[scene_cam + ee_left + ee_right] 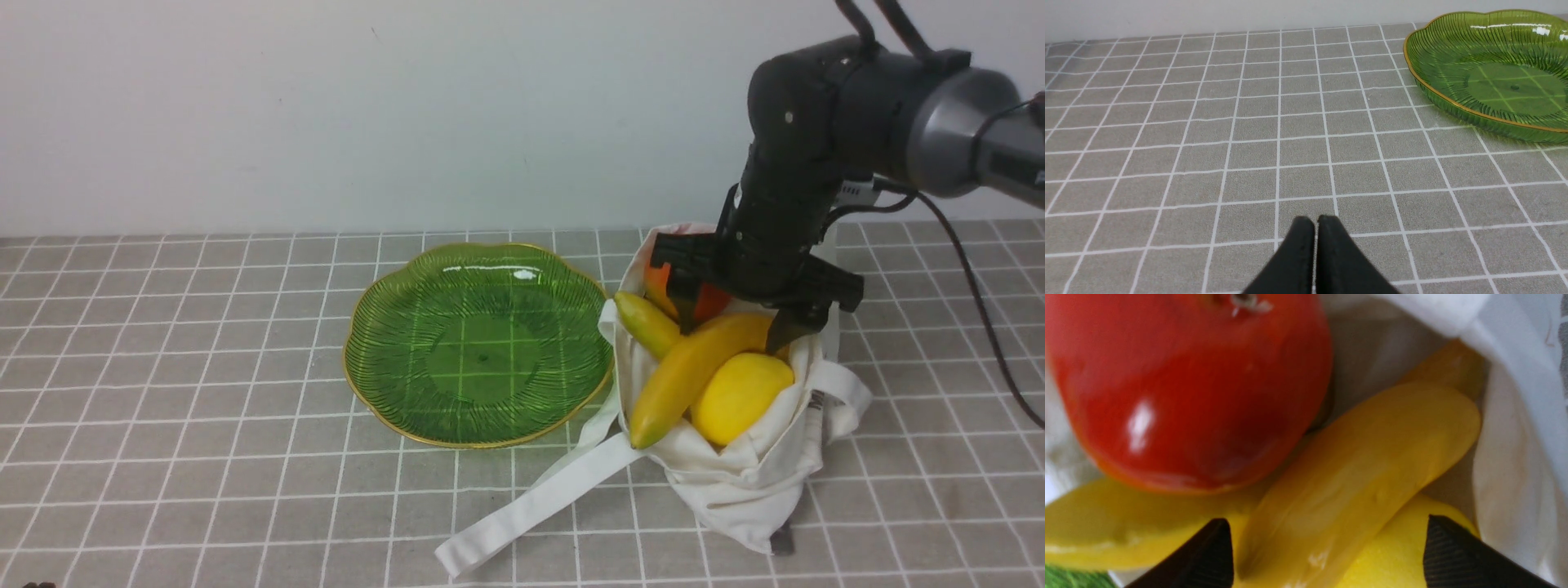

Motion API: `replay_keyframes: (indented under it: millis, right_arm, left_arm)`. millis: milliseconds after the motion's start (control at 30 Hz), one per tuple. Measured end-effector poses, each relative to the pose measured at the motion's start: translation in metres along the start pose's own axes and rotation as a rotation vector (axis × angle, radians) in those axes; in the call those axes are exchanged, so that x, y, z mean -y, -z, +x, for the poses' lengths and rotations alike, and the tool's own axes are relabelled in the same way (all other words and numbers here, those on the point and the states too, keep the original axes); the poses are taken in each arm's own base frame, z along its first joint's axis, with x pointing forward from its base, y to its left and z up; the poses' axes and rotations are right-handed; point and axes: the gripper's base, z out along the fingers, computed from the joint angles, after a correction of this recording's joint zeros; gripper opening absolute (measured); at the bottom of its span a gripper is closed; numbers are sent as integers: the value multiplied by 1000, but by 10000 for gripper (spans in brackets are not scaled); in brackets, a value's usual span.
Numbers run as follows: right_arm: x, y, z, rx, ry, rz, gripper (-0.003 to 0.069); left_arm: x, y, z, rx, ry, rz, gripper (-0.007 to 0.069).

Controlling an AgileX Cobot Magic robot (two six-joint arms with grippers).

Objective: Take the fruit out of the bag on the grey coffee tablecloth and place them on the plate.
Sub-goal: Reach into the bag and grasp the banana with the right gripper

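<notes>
- Writing: dark lettering, mostly folded out of sight, shows on the bag [727, 510] beside its strap loop; only a letter like "M" can be made out.
- The right gripper [739, 327] is spread open over the bag's mouth, its fingers either side of the longer banana [694, 380]; whether they touch it, I cannot tell.
- The left gripper [1315, 220] is closed, its fingertips together, above the grey coffee tablecloth [1249, 163].
- In the bag lie the red-orange apple [1192, 396], both bananas and the lemon [741, 396].
- The second banana [647, 322] pokes out toward the plate [483, 351].
- The plate, ribbed green glass with a gold rim, sits left of the bag.
</notes>
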Motion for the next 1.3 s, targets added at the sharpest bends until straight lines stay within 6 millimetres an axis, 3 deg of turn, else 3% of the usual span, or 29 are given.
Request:
replay_keyframes:
  millis: [200,600,767,933,1300]
  right_arm:
    - [1,-13,-3,2,-3,44,566]
    - [4,-17,-6,29,20,80,549]
    - [4,-19,-6,30,23,83,444]
    - [3,-18,-7,33,32,78,279]
    - [0,-11,-8,24,78,56,275]
  left_arm:
    - [0,0,0,0,0,0,-7]
    - [0,0,0,0,0,0,-7]
    - [0,0,0,0,0,0,-7]
    - [0,0,0,0,0,0,-7]
    - [0,0,0,0,0,0,-7]
